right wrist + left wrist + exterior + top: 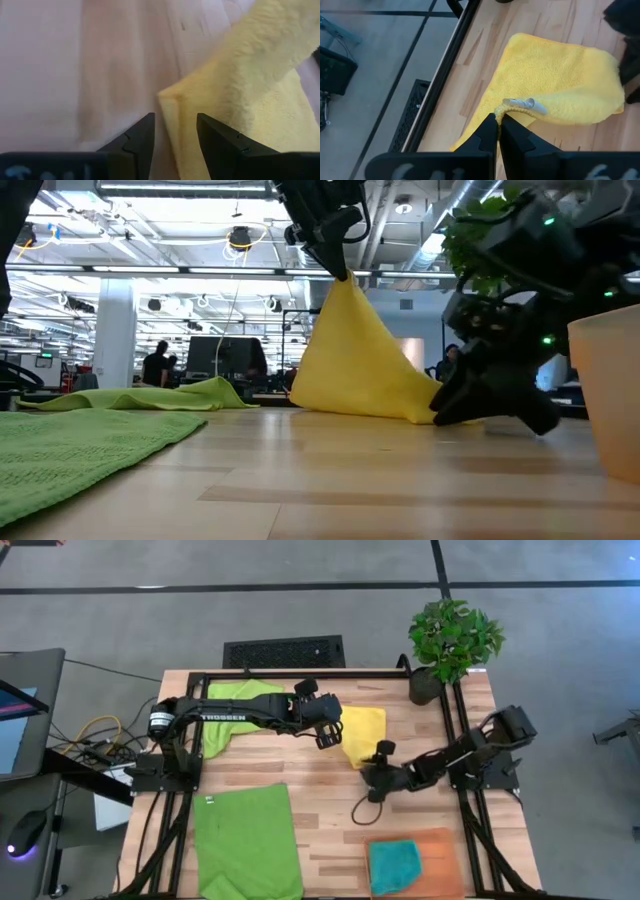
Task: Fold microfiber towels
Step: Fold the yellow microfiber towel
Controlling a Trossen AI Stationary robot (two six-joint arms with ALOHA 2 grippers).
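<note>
My left gripper (325,737) is shut on a yellow towel (365,730), which is lifted at one corner near the table's middle. My right gripper (372,778) is low over the table at the towel's near corner (167,100). It is open, one finger on each side of that corner. One lime green towel (245,840) lies spread flat at the near left. Another lime green towel (235,705) lies crumpled under the left arm at the far left. A teal towel (393,865), folded, lies in the orange bin (440,845). My left gripper pinches a corner of the yellow towel (496,111) between its two fingers, right beside a small white tag (520,103). The fingers come from above, slanting down. The towel hangs below them like a tent (355,355), with its lower edge (350,412) resting on the table.
A potted plant (452,640) stands at the far right corner. A black cable (360,812) loops out from my right gripper. Bare wood (330,820) lies between the spread green towel and the bin.
</note>
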